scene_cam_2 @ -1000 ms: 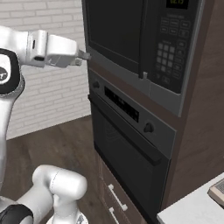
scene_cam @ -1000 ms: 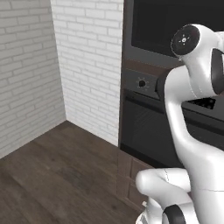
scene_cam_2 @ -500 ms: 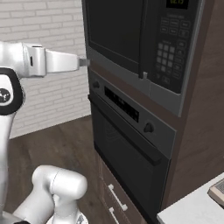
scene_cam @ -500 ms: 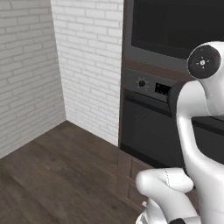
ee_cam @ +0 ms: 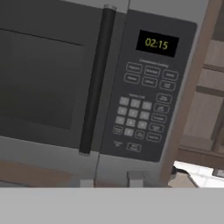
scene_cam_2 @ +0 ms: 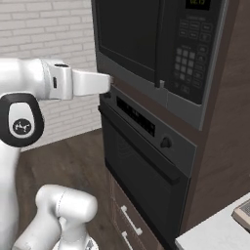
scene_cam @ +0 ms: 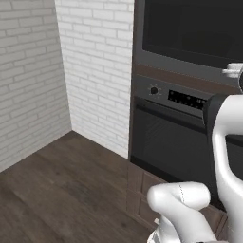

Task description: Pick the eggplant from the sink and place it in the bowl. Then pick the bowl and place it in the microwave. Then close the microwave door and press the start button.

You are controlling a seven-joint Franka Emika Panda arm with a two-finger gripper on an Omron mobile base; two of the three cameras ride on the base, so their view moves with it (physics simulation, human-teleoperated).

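We hold the hand (scene_cam_2: 111, 80), spread unreadable, at the closed microwave door (scene_cam_2: 129, 36); the keypad (ee_cam: 142, 111) with its start button lies right.

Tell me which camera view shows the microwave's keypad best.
The hand view: the keypad faces the camera, with the clock display lit above it. The right base view shows the keypad at a slant, buttons small. The left base view catches just the microwave door.
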